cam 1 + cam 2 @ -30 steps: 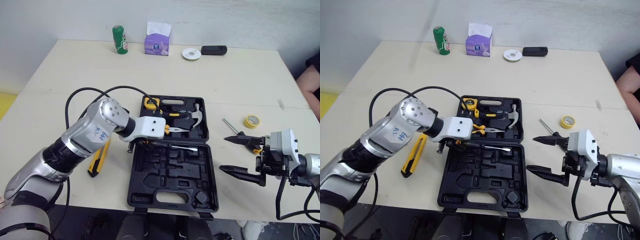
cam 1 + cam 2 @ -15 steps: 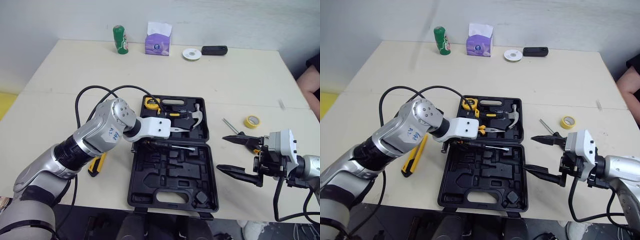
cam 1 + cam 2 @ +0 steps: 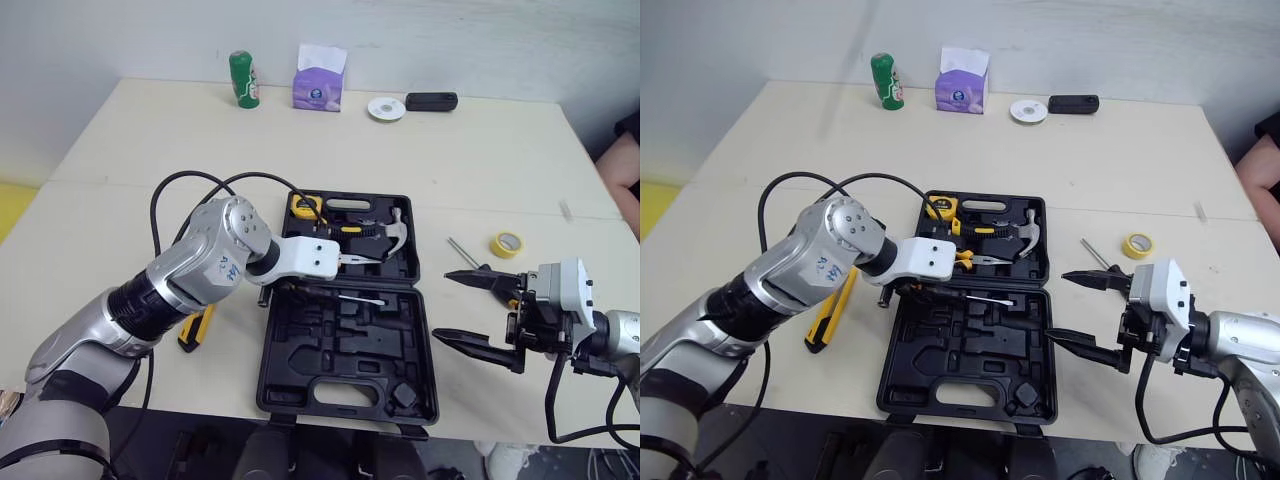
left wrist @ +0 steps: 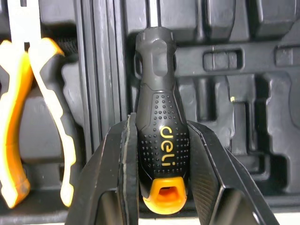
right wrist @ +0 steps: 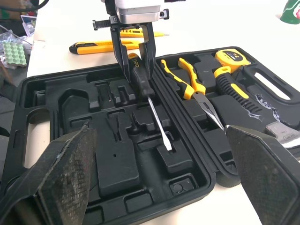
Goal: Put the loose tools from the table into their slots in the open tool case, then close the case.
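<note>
The open black tool case [image 3: 275, 380] lies in front of me, with pliers [image 5: 190, 82], a yellow tape measure [image 3: 304, 207] and a hammer [image 3: 388, 230] in its far half. My left gripper [image 4: 161, 136] is shut on the black and orange handle of a screwdriver [image 5: 149, 96]. It holds the screwdriver just inside the near half by the hinge, shaft lying over the moulded slots. My right gripper [image 3: 441, 306] stands open to the right of the case, holding nothing. A yellow utility knife [image 3: 195, 328] lies on the table left of the case.
A second screwdriver and a yellow tape roll [image 3: 505, 243] lie right of the case. Along the far edge stand a green can [image 3: 241, 78], a purple tissue box [image 3: 319, 77], a white disc [image 3: 385, 108] and a black device [image 3: 431, 101]. A person [image 3: 625, 160] is at the right edge.
My left elbow has swung in toward the case while the gripper kept the screwdriver by the hinge. The right arm has barely moved.
</note>
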Controlling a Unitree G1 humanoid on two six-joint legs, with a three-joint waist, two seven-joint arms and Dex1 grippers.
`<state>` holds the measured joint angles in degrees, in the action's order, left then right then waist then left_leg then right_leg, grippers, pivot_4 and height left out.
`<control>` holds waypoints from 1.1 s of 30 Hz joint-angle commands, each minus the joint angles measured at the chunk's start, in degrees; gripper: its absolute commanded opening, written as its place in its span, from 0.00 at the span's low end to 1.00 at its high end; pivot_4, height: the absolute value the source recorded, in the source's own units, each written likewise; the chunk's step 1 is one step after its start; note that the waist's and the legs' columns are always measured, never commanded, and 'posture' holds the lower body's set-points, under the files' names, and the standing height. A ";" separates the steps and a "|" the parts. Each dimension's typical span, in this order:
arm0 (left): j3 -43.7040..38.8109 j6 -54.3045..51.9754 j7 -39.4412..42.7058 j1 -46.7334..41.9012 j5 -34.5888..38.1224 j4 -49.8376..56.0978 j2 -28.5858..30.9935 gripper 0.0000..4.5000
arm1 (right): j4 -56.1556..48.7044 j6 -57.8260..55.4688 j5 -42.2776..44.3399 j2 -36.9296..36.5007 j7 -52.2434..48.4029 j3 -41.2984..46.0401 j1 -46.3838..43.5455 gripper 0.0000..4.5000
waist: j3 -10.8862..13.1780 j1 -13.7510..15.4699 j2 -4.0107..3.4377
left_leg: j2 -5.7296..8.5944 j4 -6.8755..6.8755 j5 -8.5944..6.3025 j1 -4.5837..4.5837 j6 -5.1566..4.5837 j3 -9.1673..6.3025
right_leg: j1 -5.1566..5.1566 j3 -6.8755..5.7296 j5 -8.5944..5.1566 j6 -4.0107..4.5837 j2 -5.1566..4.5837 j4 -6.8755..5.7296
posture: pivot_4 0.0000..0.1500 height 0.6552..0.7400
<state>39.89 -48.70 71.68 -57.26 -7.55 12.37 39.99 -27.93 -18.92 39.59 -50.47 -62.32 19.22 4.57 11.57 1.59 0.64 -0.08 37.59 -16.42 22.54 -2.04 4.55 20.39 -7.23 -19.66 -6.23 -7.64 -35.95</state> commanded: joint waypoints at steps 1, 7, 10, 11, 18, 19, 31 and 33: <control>-0.15 0.44 -0.60 -1.43 -1.27 -0.90 -0.87 0.22 | -1.86 0.50 0.71 0.61 0.22 0.67 -0.35 1.00 | 0.00 0.06 0.00 | 0.00 0.01 0.00 0.01 0.00 -0.01 | -0.01 -0.01 0.00 0.00 0.00 0.00 | 1.00 1.00; 0.49 1.71 -0.10 -1.47 -2.27 -2.05 -0.64 0.22 | -2.14 0.55 0.52 0.96 0.45 0.46 -0.20 1.00 | 0.00 0.07 0.00 | 0.00 0.19 -0.02 0.01 -0.04 -0.06 | -0.08 -0.02 0.02 -0.03 -0.01 -0.04 | 1.00 1.00; 0.37 2.08 0.08 -1.28 -2.47 -2.25 -0.65 0.22 | -2.26 0.55 0.39 1.16 0.56 0.38 -0.18 1.00 | 0.00 0.05 0.00 | 0.00 0.20 -0.02 0.01 -0.04 -0.07 | -0.08 -0.02 0.02 -0.03 -0.01 -0.06 | 1.00 1.00; 0.28 2.29 0.10 -1.17 -2.46 -2.25 -0.73 0.22 | -2.30 0.57 0.36 1.21 0.61 0.34 -0.16 1.00 | 0.00 0.05 0.00 | 0.00 0.20 -0.02 0.01 -0.04 -0.07 | -0.08 -0.02 0.02 -0.03 -0.01 -0.06 | 1.00 1.00; -2.93 4.27 -0.15 -0.38 -0.06 -0.28 -2.08 0.72 | -2.42 0.65 0.23 1.44 0.87 0.07 -0.03 1.00 | 0.00 0.07 0.00 | 0.00 0.28 -0.02 0.07 -0.04 -0.11 | -0.09 -0.04 0.03 -0.04 -0.02 -0.07 | 1.00 1.00; -3.53 4.10 0.07 -0.57 0.46 0.24 -2.22 0.79 | -2.42 0.64 0.24 1.42 0.84 0.07 0.00 1.00 | 0.00 0.06 0.00 | 0.00 0.30 -0.02 0.08 -0.04 -0.12 | -0.08 -0.05 0.03 -0.04 -0.01 -0.07 | 1.00 1.00; -14.26 7.39 -1.77 2.28 9.94 1.62 -6.80 0.98 | -1.64 0.97 -0.09 1.64 0.20 -0.54 -0.02 1.00 | -0.01 -0.08 -0.01 | -0.01 0.39 -0.03 0.19 -0.05 -0.28 | -0.08 -0.17 0.03 -0.04 0.00 -0.07 | 1.00 1.00; -18.75 12.59 -1.62 4.90 13.61 0.38 -7.72 0.98 | -1.22 1.39 -0.35 1.66 -0.04 -0.33 0.07 1.00 | -0.01 -0.18 -0.02 | -0.02 0.40 -0.02 0.19 -0.04 -0.29 | -0.08 -0.17 0.03 -0.04 -0.01 -0.07 | 1.00 1.00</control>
<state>25.28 -39.94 70.20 -53.26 3.09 12.59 32.28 -28.09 -18.74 39.29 -48.99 -61.87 18.30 4.78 11.56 1.41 0.63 -0.11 37.98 -16.45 22.73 -2.08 4.25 20.31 -7.40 -19.64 -6.26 -7.64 -36.01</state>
